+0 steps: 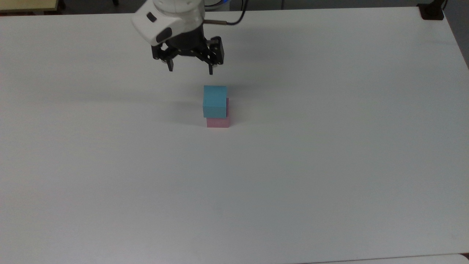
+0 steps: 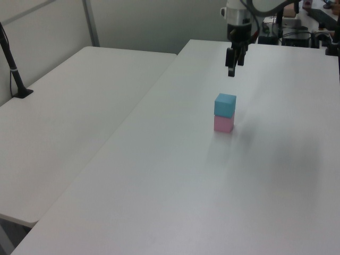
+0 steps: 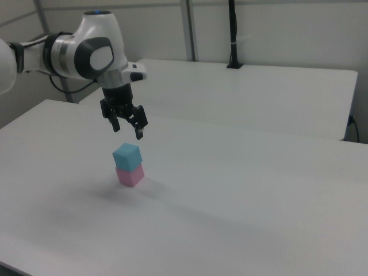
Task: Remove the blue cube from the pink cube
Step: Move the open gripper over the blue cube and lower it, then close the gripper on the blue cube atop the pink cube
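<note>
Looking from the near edge of the tabletop [image 1: 329, 190] toward the far one, we met the task's things first: the pink cube [image 1: 218, 122] sat on the white surface about midway across, and the blue cube [image 1: 214, 100] rested squarely on top of it, shifted a little toward the top view's left so that a thin strip of pink showed along its right side. Nothing had disturbed the stack; the two cubes were in full contact, and both stood upright

Beyond them, we found the tool [image 1: 190, 70] hanging in the air, near the stack but apart from it, higher than the blue cube in the right view and off toward the far side. Its two fingers were spread wide, wider than a cube face by our reckoning, and they held nothing and touched nothing

We judged the step in hand to be the approach. The next move, as we saw it, called for centring the spread fingers over the blue cube, lowering them to straddle it alone, and closing without nudging the pink one
</note>
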Tool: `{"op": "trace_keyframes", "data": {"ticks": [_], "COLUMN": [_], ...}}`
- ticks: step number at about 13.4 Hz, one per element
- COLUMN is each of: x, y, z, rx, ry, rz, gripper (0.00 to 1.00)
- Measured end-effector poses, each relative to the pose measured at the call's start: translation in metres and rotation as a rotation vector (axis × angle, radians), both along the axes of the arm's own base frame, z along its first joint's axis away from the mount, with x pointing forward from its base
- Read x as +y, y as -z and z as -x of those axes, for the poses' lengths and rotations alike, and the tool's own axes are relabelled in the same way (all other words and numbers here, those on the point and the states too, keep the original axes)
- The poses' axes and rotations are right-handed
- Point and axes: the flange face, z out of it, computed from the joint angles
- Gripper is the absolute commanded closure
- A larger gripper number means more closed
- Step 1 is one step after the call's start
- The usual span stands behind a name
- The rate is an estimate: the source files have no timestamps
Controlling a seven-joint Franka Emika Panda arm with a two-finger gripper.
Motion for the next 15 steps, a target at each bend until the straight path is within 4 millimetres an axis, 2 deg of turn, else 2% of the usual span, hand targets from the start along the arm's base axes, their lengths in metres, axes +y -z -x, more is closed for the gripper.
{"op": "trace_keyframes", "data": {"ticks": [3, 5, 12, 13, 14, 15], "x": [0.032, 0.041, 0.045, 0.049, 0.053, 0.057], "y": [0.038, 0.054, 0.075, 0.081, 0.087, 0.091], "z": [-0.008, -0.012, -0.016, -0.017, -0.017, -0.017], "rx": [-0.023, -0.027, -0.003, 0.007, 0.015, 0.020], "ry": [0.039, 0.059, 0.050, 0.041, 0.028, 0.018], "rz": [-0.009, -0.013, -0.004, 0.000, 0.009, 0.013], "gripper": [0.00, 0.00, 0.01, 0.26, 0.39, 0.48]}}
